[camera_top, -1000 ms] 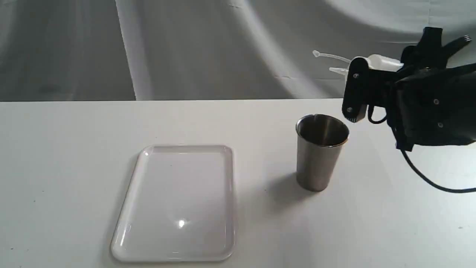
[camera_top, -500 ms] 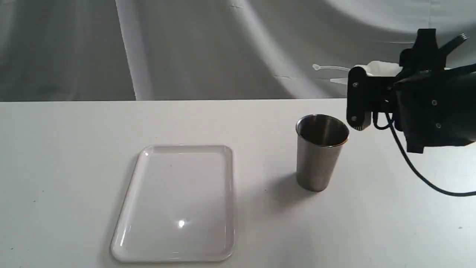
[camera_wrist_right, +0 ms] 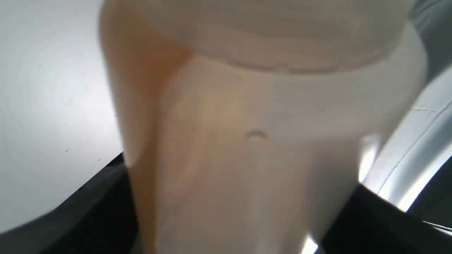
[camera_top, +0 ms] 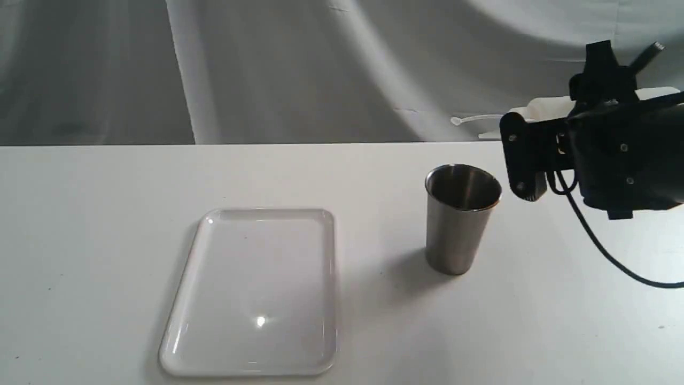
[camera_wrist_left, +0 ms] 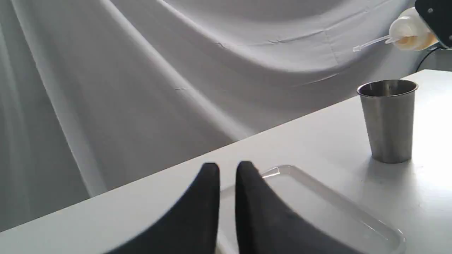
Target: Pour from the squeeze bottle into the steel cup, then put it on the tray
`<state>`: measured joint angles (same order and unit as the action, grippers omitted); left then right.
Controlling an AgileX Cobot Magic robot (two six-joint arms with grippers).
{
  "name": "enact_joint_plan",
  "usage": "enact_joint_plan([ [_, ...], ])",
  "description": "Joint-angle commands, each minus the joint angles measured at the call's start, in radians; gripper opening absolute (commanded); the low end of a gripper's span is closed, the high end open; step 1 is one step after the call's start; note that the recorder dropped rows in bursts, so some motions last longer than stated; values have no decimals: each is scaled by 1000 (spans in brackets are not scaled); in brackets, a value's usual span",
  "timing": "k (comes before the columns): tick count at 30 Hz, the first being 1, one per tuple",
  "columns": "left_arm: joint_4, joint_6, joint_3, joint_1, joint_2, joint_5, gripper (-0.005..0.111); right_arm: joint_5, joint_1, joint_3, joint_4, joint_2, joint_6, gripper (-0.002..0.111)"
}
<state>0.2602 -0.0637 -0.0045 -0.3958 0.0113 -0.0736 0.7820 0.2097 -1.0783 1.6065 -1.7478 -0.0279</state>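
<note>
Holding: right gripper [camera_top: 526, 158] is clamped across the body of the bottle [camera_top: 545, 106], upper right of the exterior frame.
Bottle pose: lying about level, nozzle pointing left toward the cup [camera_top: 462, 224]. It sits higher than the rim and clear of it.
Nozzle line-up: looks roughly over the cup mouth, but depth is hard to judge.
Left gripper: [camera_wrist_left: 227, 169] fingers nearly together with a thin slit between them, nothing in it, held up off to the side, out of the exterior frame.
Bottle contents: amber liquid pooled along one side of the bottle [camera_wrist_right: 141, 106], rest looks like air. No stream from the nozzle visible.
Cup contents: inside reads dark and shiny, no liquid seen. Floor of the cup is not clearly in view.
Tray: [camera_top: 179, 315] lower centre-left of the exterior frame, well apart from the cup, nothing on it.
Bottle handling (judgement): light, soft-walled plastic that will give under the fingers. A hard squeeze would squirt, so mid-body grip and moderate force.
Strap: thin cap tether [camera_top: 470, 120] sticks out past the nozzle, floppy, could snag the rim.
Cup handling (judgement): stiff steel, smooth, narrow base, so easy to tip if nudged.
Set-down: needs turning upright before it lands on the glossy tray, which is likely slippery.
</note>
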Motion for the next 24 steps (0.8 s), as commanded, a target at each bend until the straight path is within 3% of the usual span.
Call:
enact_joint_plan([
  [1, -2, -3, 4, 2, 3, 6, 8, 33, 0, -11, 64, 11, 28, 35],
  [5, -2, -3, 4, 2, 3, 6, 8, 46, 0, -11, 138, 11, 28, 35],
  [24, -2, -3, 4, 2, 3, 6, 8, 49, 0, -11, 138, 11, 142, 35],
])
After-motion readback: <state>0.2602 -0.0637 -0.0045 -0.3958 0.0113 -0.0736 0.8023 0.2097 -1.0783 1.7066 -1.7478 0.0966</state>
